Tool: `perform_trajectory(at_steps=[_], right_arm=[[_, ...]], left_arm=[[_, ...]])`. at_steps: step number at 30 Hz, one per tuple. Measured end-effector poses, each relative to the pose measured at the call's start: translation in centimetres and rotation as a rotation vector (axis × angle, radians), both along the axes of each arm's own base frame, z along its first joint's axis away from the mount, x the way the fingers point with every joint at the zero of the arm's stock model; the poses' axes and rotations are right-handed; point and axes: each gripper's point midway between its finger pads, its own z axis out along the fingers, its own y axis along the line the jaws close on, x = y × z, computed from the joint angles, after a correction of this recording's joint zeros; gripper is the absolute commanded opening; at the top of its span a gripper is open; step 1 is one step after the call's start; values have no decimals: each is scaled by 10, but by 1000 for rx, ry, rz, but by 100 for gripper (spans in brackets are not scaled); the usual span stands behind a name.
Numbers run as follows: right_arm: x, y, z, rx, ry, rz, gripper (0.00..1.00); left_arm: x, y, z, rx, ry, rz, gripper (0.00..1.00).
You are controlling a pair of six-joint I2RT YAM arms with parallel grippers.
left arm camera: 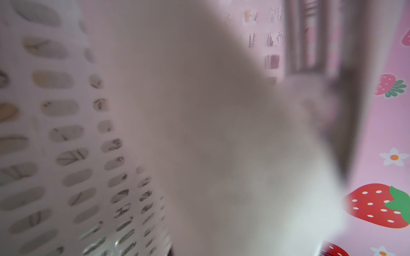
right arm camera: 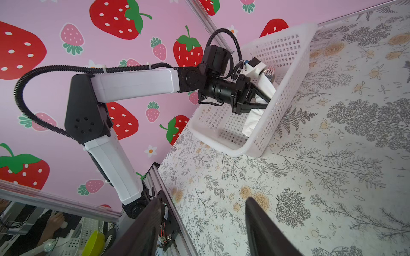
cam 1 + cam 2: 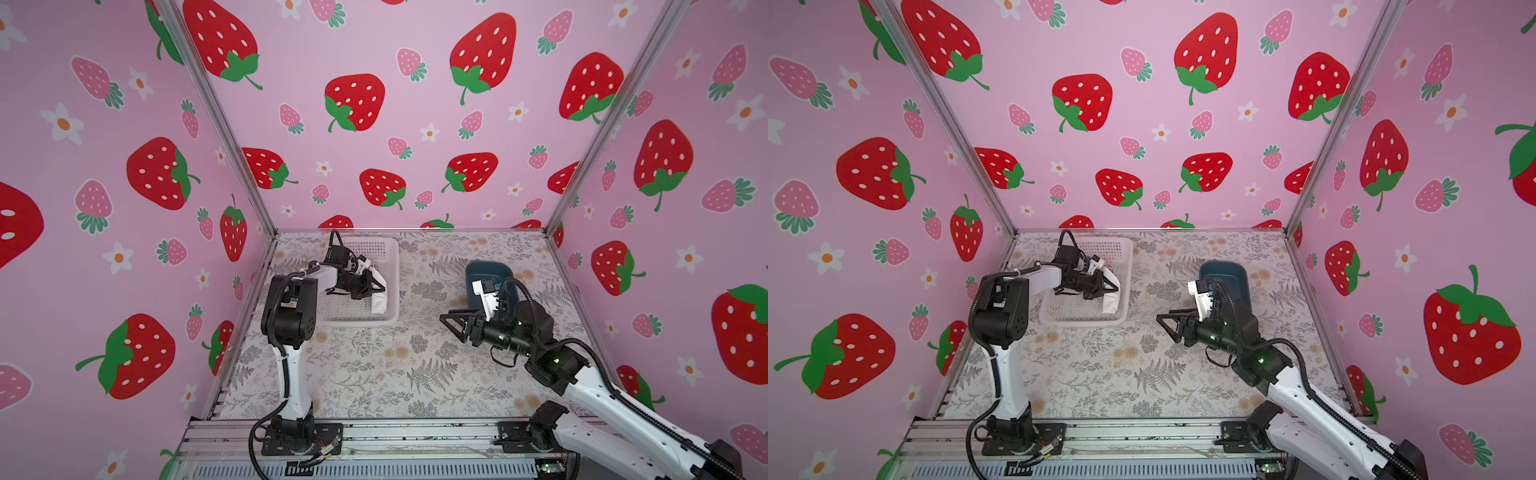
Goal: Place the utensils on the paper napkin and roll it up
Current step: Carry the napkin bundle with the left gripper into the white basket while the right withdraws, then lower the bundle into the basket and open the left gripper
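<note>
1. Evidently the left hand (image 2: pixel 265 103) is clenched on the paper napkin (image 2: pixel 253 120), pinching it partway along its length.
2. That napkin is a rolled white bundle. It hangs at a slant from the black fingers inside the white basket (image 2: pixel 286 55), close to the wall nearer the right arm.
3. In the right wrist view, metal tines of the fork (image 2: pixel 270 72) poke out of the bundle's upper end, so the utensils sit wrapped inside. I cannot pick out the spoon for certain.
4. Whether the lower end touches the basket floor I cannot tell. The left wrist view shows a blurred white mass against the perforations.
5. Well apart, the right hand (image 3: pixel 449 324) hovers above the patterned surface (image 3: pixel 395 374) with its fingers spread and nothing between them. A dark blue bin (image 3: pixel 486 270) stands just behind it.
6. Judging by this, laying the utensils on the napkin and rolling it look finished. No loose cutlery or flat sheet lies on the surface.
7. What seems left is releasing the bundle and drawing the left arm clear.
</note>
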Motion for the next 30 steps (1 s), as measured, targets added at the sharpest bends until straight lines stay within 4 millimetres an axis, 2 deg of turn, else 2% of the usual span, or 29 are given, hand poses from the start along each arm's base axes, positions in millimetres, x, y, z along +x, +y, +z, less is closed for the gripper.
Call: perform_trajectory(at_steps=[16,23,25,28,30], right_arm=[[5,4,-11,-24,25,0,62],[5,5,-11,-22,23,0,62],[5,4,-12,-23,24,0,62],[4,4,-17,-30,31,-1,63],[4,3,-19,-33,34,-2,63]], left_arm=[[18,-7,-14,-9,13,-18,11],[18,-11,-17,-22,22,-33,20],[18,-11,-16,-22,17,-38,28],[18,-11,-13,-10,14,-41,33],[18,-10,-12,9,11,-37,41]])
